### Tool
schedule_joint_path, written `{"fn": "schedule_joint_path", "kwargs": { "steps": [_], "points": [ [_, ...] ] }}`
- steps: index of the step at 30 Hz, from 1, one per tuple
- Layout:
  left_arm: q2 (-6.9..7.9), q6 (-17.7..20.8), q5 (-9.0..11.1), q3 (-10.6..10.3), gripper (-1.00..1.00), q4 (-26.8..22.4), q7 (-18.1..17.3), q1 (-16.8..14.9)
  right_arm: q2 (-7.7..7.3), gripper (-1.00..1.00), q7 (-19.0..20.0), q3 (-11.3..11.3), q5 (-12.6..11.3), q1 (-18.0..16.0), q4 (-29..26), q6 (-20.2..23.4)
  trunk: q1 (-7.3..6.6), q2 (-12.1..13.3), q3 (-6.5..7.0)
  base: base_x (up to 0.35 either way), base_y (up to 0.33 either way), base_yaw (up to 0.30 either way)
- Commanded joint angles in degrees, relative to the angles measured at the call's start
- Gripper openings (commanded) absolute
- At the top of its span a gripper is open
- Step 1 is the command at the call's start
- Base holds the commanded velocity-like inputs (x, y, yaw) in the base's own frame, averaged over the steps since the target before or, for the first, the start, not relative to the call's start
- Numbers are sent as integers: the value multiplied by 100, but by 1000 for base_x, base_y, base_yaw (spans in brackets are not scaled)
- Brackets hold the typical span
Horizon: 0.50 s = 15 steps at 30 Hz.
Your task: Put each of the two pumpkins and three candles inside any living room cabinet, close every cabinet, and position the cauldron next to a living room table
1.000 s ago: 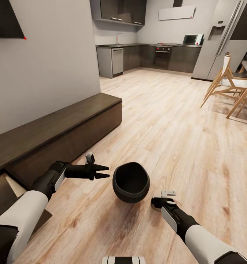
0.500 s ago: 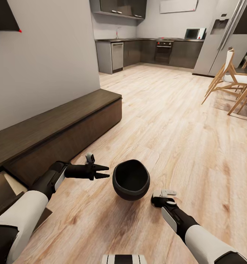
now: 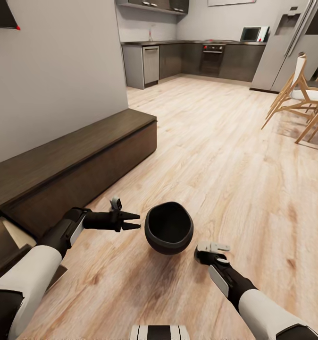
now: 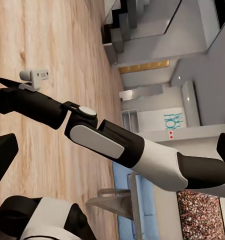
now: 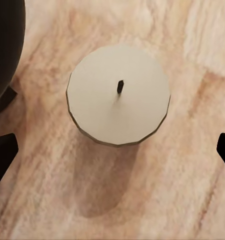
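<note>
Cauldron (image 3: 169, 229) sits upright on wood floor (image 3: 234, 156) btwn both arms, near the cabinet (image 3: 69, 170). Left claw (image 3: 135, 221) wide open, empty, just beside its rim. Right claw (image 5: 112, 145) wide open, empty, above a pale candle (image 5: 118, 93) standing just beside the cauldron.

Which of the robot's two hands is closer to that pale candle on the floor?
Right. The right gripper hangs directly above the candle, fingers spread either side. The left gripper points at the cauldron from its far side, away from the candle.
</note>
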Motion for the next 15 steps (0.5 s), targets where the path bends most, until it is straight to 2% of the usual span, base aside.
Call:
{"fn": "schedule_joint_path", "kwargs": {
  "steps": [1,7,15],
  "points": [
    [8,61,30,-30,100,0,-15,-4,-4,100,-46,36,-24,-2,-14,30,1,-4,-27,0,0,0],
    [8,61,29,-30,100,0,-15,-4,-1,100,-46,11,-7,-2,-14,18,16,-12,-160,0,0,0],
    [8,61,33,-30,100,-6,-15,-4,0,100,-46,6,0,-2,-13,16,16,-12,-160,0,0,0]
  ]
}}
